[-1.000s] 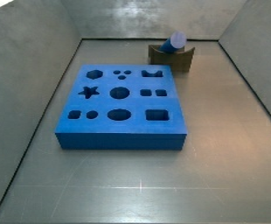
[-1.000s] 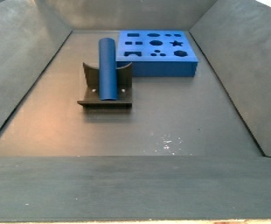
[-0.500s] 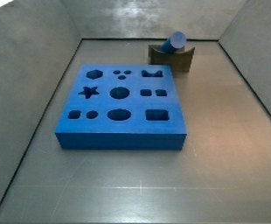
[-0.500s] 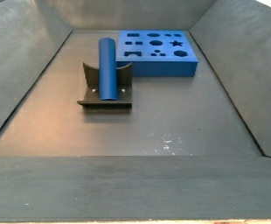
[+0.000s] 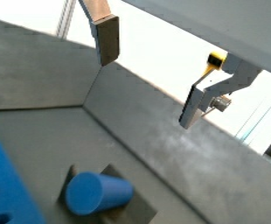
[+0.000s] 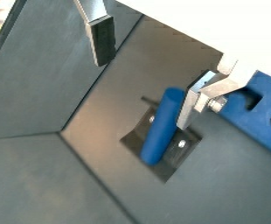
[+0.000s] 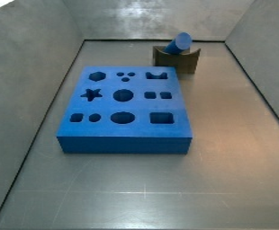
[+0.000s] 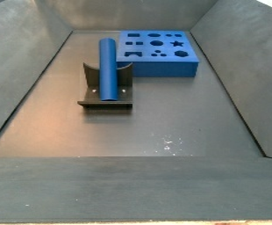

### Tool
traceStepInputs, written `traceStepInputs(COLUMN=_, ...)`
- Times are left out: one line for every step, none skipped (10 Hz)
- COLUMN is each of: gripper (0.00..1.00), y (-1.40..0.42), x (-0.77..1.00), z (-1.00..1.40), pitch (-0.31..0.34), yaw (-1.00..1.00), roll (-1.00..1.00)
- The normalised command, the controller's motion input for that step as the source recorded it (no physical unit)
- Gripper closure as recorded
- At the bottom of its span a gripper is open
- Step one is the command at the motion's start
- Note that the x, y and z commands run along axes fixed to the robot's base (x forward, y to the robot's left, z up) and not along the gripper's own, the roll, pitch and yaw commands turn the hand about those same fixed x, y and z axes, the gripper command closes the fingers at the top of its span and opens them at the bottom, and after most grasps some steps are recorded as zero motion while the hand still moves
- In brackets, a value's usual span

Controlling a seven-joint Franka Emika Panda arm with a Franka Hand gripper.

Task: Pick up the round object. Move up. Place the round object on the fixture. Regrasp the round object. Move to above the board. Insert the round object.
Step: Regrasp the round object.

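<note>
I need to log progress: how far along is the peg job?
Done: the round object rests tilted on the fixture, apart from the board. In hand: nothing; the claw is open, hanging above the peg in both wrist views, out of both side views. Left: regrasp, move above the board, insert.

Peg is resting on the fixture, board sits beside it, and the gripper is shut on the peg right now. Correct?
Not quite. The gripper is open and empty, high above the floor; both wrist views show nothing between its fingers. The rest holds: the round object rests on the fixture, with the board beside it.
</note>
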Motion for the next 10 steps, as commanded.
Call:
traceStepInputs(gripper=0.0, y=-0.05, x=0.1, z=-0.01, pitch=0.219, yaw=0.23, roll=0.97)
traceStepInputs(gripper=0.0, y=-0.05, x=0.11, z=-0.01, pitch=0.178, yaw=0.26, roll=0.73)
traceStepInputs(gripper=0.0, y=-0.06, x=0.11, z=-0.01, pitch=0.141, yaw=0.26, roll=0.54)
traceStepInputs(gripper=0.0, y=-0.05, x=0.11, z=0.0, pitch=0.09, yaw=0.26, roll=0.32)
traceStepInputs(gripper=0.0, y=-0.04, x=0.1, z=0.0, pitch=0.065, yaw=0.25, roll=0.25)
traceStepInputs(gripper=0.0, y=-0.04, x=0.09, z=0.0, pitch=0.011, yaw=0.24, roll=0.19)
traceStepInputs(gripper=0.0, y=-0.05, x=0.08, z=-0.01, pitch=-0.013, yaw=0.22, roll=0.17)
traceStepInputs(gripper=0.0, y=0.05, x=0.03, z=-1.0, pitch=-0.019, yaw=0.15, roll=0.24)
traceStepInputs(gripper=0.0, y=0.05, x=0.03, z=-1.0, pitch=-0.022, yaw=0.13, roll=0.24)
traceStepInputs(gripper=0.0, y=0.04, x=0.04, z=-1.0, pitch=-0.056, yaw=0.1, roll=0.21)
